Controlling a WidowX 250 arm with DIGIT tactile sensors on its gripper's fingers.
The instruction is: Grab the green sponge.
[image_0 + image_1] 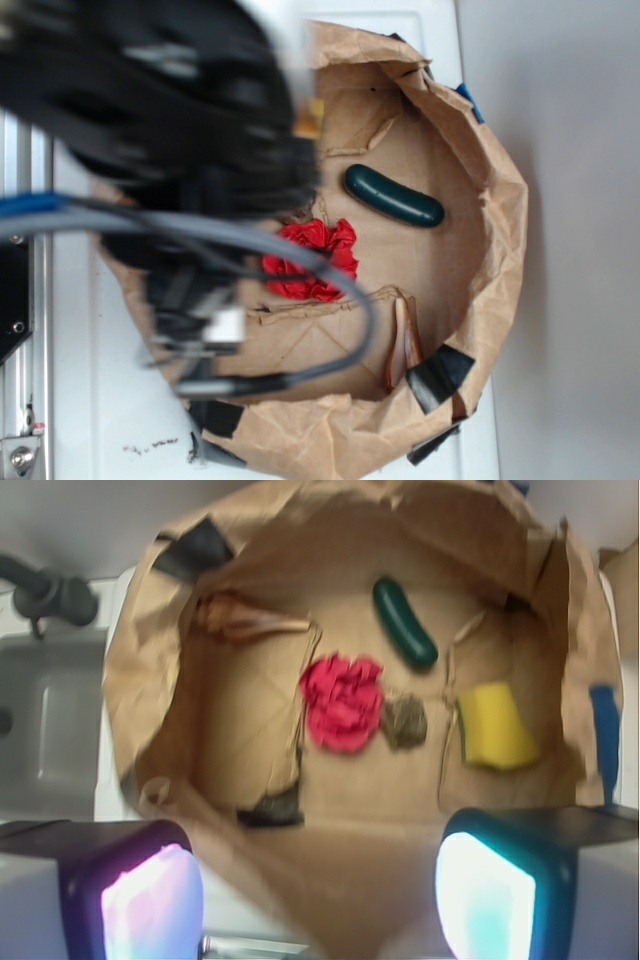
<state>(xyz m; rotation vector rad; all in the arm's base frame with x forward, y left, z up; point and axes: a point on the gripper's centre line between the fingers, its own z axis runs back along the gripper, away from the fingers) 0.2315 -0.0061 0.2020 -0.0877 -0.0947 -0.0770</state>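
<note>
Brown paper lining [250, 730] holds the green sponge [494, 726], unmarked, below wide-open, empty fingers [150, 905].

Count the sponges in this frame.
1: the green sponge, a yellow block, lies inside the paper bag, right of the dark green cucumber-shaped oblong. The arm hides it in the exterior view.

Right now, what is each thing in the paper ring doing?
green sponge: lying flat, free, not gripped.
gripper: open, above the ring, holding nothing.
dark green cucumber: lying on its side.
red cloth: crumpled in the middle.
brown paper ring: torn, walls standing up.
</note>
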